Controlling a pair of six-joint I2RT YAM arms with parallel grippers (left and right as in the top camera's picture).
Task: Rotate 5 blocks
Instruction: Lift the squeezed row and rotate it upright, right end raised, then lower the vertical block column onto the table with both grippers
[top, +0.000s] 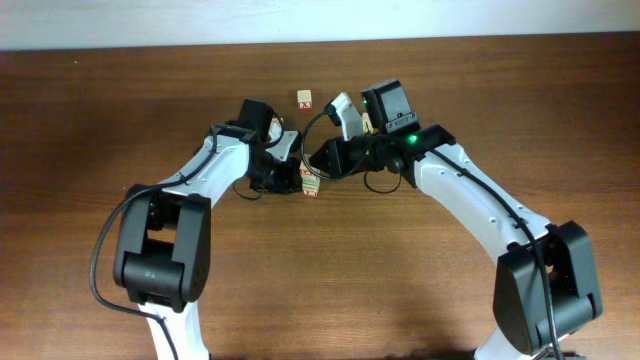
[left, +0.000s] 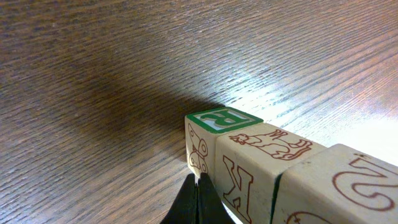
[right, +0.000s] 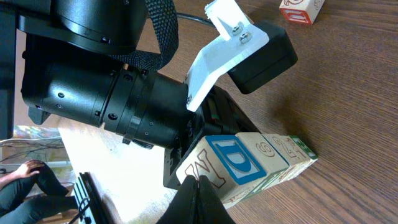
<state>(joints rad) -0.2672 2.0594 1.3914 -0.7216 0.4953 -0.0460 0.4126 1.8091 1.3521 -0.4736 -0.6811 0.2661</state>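
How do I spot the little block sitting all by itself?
Start at the brown wooden table and find the upright stack of blocks in its middle. Just beyond it, toward the far edge, sits a small wooden cube. It stands alone with red print, touching nothing, while some others are stacked on one another.

A dark brown desk (top: 330, 290) with a strong wood grain carries everything. Near its middle a short tower of light-wood lettered blocks (top: 311, 184) stands upright on it, each cube touching the next. The right wrist view shows four, possibly more, since the rest is hidden. Well apart, toward the far edge, a single red-printed cube (top: 304, 98) sits alone on the bare wood.
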